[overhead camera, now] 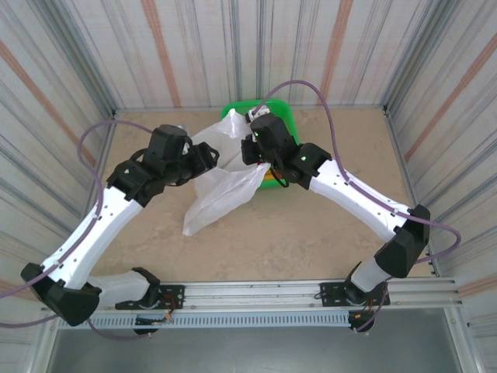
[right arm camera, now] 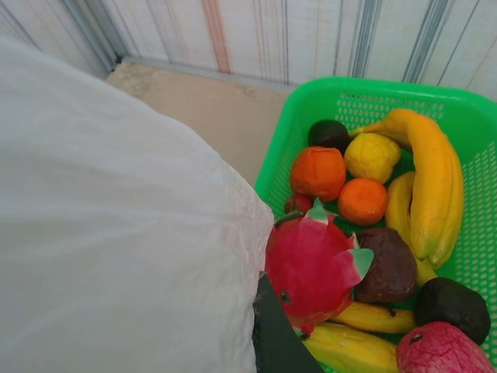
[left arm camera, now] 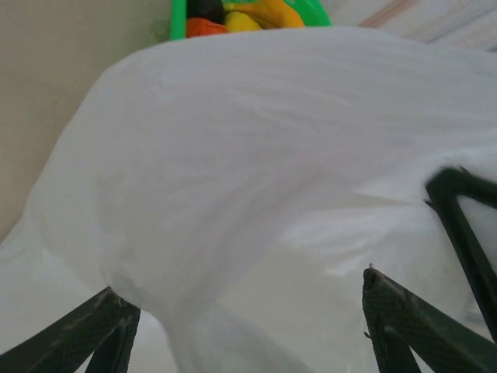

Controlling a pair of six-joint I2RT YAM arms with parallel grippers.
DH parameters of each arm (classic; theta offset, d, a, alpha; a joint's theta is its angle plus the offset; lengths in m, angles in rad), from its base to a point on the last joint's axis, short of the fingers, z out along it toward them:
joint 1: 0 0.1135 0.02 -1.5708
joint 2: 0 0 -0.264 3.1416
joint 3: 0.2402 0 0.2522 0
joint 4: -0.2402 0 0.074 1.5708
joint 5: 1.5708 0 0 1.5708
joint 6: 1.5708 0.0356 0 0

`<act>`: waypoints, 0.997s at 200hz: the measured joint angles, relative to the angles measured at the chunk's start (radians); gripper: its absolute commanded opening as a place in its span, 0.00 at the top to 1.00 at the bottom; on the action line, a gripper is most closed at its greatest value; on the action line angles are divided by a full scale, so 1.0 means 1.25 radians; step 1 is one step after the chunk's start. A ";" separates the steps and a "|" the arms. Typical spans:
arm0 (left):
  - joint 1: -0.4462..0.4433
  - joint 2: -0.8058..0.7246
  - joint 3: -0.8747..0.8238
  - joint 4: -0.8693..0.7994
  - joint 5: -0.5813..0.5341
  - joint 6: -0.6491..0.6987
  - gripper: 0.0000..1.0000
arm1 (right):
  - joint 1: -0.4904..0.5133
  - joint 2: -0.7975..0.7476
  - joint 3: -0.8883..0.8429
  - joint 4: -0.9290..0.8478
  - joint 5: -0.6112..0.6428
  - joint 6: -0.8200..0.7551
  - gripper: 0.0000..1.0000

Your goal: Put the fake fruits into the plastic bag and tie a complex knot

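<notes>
The basket [overhead camera: 281, 110] stands on the desk [overhead camera: 311, 233] at the far wall, with the fake fruits [right arm camera: 365, 200] inside it. The plastic bag [overhead camera: 221, 190] lies in front and to the left of the basket, its top at the basket's near left corner. The right pincer [overhead camera: 260, 159] is above that corner, the left pincer [overhead camera: 206, 159] left of the basket, the bag between them.

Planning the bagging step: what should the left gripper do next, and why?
Probably close the left gripper on the plastic bag film between its open fingers: the right gripper seems shut on it, and the fake fruits sit in the green basket.
</notes>
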 measured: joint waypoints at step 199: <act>0.250 0.034 0.117 -0.143 0.313 0.321 1.00 | -0.156 0.026 0.012 -0.093 -0.289 -0.027 0.48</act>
